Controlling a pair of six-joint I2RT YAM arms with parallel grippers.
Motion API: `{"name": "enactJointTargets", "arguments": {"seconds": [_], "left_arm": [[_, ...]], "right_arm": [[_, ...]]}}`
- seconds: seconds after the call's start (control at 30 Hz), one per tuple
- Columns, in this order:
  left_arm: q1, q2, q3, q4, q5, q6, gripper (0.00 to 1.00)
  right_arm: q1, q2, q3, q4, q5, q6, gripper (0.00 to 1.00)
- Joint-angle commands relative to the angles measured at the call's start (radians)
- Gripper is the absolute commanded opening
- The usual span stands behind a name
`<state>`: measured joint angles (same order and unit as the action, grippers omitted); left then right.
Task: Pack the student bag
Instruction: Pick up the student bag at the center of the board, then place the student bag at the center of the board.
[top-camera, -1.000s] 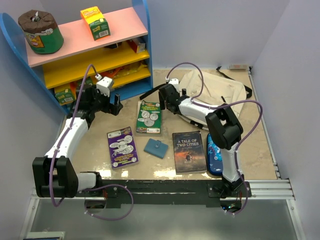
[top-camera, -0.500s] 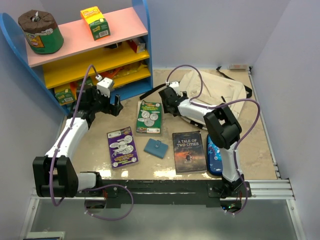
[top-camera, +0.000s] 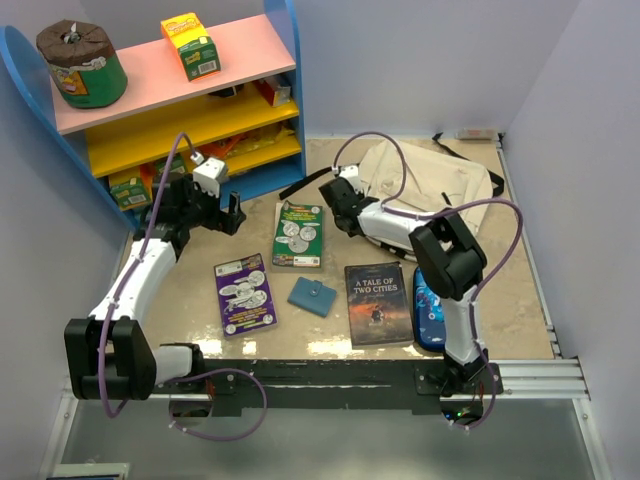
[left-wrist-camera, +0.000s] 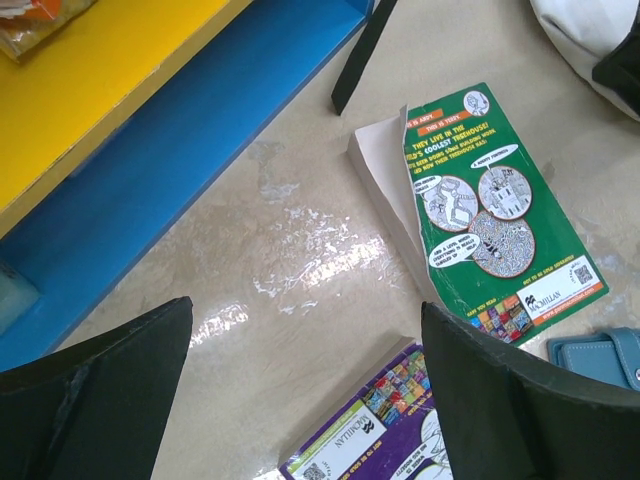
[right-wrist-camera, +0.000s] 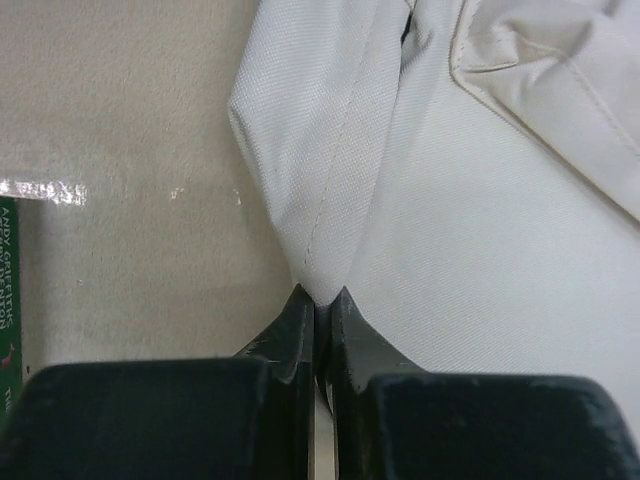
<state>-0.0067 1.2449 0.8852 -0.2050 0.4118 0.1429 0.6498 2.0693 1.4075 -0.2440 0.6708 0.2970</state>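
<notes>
The right hand (right-wrist-camera: 318, 300), open a second ago, now pinches a fabric fold of the student bag (top-camera: 445, 180) at the far right of the counter (top-camera: 520, 300). The left hand (left-wrist-camera: 305, 360) hovers wide open. Opening the bag likely follows.

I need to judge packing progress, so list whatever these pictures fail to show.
- Top view: the right arm crosses the student bag; its opening is unseen.
- Right wrist view: the right pincer pinches a bag fold; everything else is cropped.
- Top view: that arm hides part of the blue pencil case.
- Left wrist view: the edge cuts the blue wallet.
</notes>
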Motion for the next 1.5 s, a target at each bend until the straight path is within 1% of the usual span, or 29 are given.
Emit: {"name": "enactJointTargets", "arguments": {"seconds": [0.0, 0.07, 0.17, 0.27, 0.3, 0.37, 0.4, 0.47, 0.5, 0.57, 0.6, 0.67, 0.7, 0.8, 0.87, 0.9, 0.93, 0.97, 1.0, 1.03, 1.07, 1.13, 1.2, 1.27, 1.33, 1.37, 1.4, 1.43, 1.47], "left_arm": [[0.007, -0.038, -0.003, 0.006, -0.010, 0.006, 1.00], [0.007, -0.042, 0.001, 0.004, -0.013, 0.003, 1.00], [0.007, -0.050, 0.004, -0.001, -0.014, 0.001, 1.00], [0.007, -0.055, 0.012, -0.010, -0.015, -0.003, 1.00], [0.007, -0.055, 0.018, -0.014, -0.015, -0.005, 1.00], [0.007, -0.059, 0.027, -0.025, -0.015, -0.005, 0.99], [0.007, -0.062, 0.031, -0.031, -0.015, -0.005, 0.99], [0.007, -0.076, 0.028, -0.031, -0.010, 0.001, 0.99], [0.007, -0.081, 0.024, -0.031, -0.011, 0.000, 0.99], [0.007, -0.087, 0.023, -0.031, -0.014, 0.004, 0.99], [0.007, -0.088, 0.024, -0.031, -0.018, 0.006, 0.99], [0.007, -0.093, 0.024, -0.034, -0.019, 0.011, 0.99], [0.005, -0.094, 0.023, -0.033, -0.021, 0.012, 0.99], [0.007, -0.094, 0.024, -0.033, -0.025, 0.015, 0.99], [0.007, -0.093, 0.029, -0.034, -0.030, 0.020, 1.00], [0.007, -0.094, 0.034, -0.036, -0.031, 0.021, 1.00], [0.007, -0.094, 0.037, -0.037, -0.033, 0.021, 1.00], [0.007, -0.096, 0.040, -0.040, -0.037, 0.026, 1.00], [0.007, -0.096, 0.044, -0.043, -0.042, 0.030, 1.00], [0.007, -0.098, 0.047, -0.045, -0.045, 0.035, 1.00], [0.007, -0.099, 0.049, -0.048, -0.056, 0.047, 1.00], [0.007, -0.101, 0.054, -0.050, -0.071, 0.058, 1.00], [0.007, -0.099, 0.066, -0.054, -0.106, 0.078, 1.00], [0.007, -0.099, 0.089, -0.062, -0.160, 0.096, 1.00], [0.007, -0.101, 0.098, -0.080, -0.171, 0.110, 1.00], [0.007, -0.105, 0.104, -0.091, -0.166, 0.121, 1.00], [0.007, -0.107, 0.109, -0.097, -0.153, 0.122, 1.00], [0.007, -0.108, 0.109, -0.105, -0.136, 0.126, 1.00], [0.007, -0.107, 0.109, -0.115, -0.090, 0.129, 1.00]], "right_arm": [[0.014, -0.152, 0.051, 0.024, 0.068, -0.068, 0.00], [0.031, -0.239, 0.054, 0.054, 0.102, -0.110, 0.00], [0.085, -0.340, 0.048, 0.127, 0.151, -0.228, 0.00], [0.172, -0.421, 0.027, 0.170, 0.188, -0.330, 0.00], [0.222, -0.445, 0.016, 0.176, 0.196, -0.360, 0.00], [0.284, -0.500, -0.031, 0.184, 0.226, -0.383, 0.00], [0.344, -0.515, -0.048, 0.180, 0.242, -0.390, 0.00], [0.408, -0.544, -0.083, 0.143, 0.294, -0.375, 0.00], [0.475, -0.566, -0.094, 0.100, 0.309, -0.362, 0.00], [0.546, -0.583, -0.122, 0.039, 0.337, -0.305, 0.00], [0.618, -0.590, -0.131, -0.015, 0.355, -0.244, 0.00], [0.694, -0.592, -0.151, -0.081, 0.354, -0.176, 0.00], [0.773, -0.592, -0.163, -0.092, 0.354, -0.150, 0.00], [0.897, -0.569, -0.196, -0.072, 0.297, -0.130, 0.00], [0.921, -0.531, -0.202, -0.058, 0.230, -0.125, 0.00], [0.933, -0.520, -0.203, -0.037, 0.205, -0.119, 0.02], [0.936, -0.505, -0.203, -0.026, 0.153, -0.116, 0.07], [0.936, -0.486, -0.199, -0.017, 0.126, -0.113, 0.34], [0.936, -0.474, -0.191, -0.005, 0.095, -0.108, 0.44], [0.936, -0.462, -0.182, -0.005, 0.051, -0.105, 0.51], [0.936, -0.445, -0.162, -0.003, 0.033, -0.101, 0.69], [0.935, -0.440, -0.150, 0.014, -0.016, -0.102, 0.82], [0.932, -0.440, -0.124, 0.017, -0.028, -0.122, 0.91], [0.918, -0.449, -0.098, 0.006, -0.057, -0.127, 0.92], [0.881, -0.497, -0.097, 0.008, -0.065, -0.119, 0.92], [0.864, -0.520, -0.114, 0.014, -0.038, -0.111, 0.92], [0.806, -0.585, -0.129, 0.020, -0.028, -0.067, 0.91], [0.757, -0.616, -0.146, 0.017, -0.030, -0.033, 0.86], [0.701, -0.653, -0.184, 0.009, -0.043, 0.005, 0.83]]}}
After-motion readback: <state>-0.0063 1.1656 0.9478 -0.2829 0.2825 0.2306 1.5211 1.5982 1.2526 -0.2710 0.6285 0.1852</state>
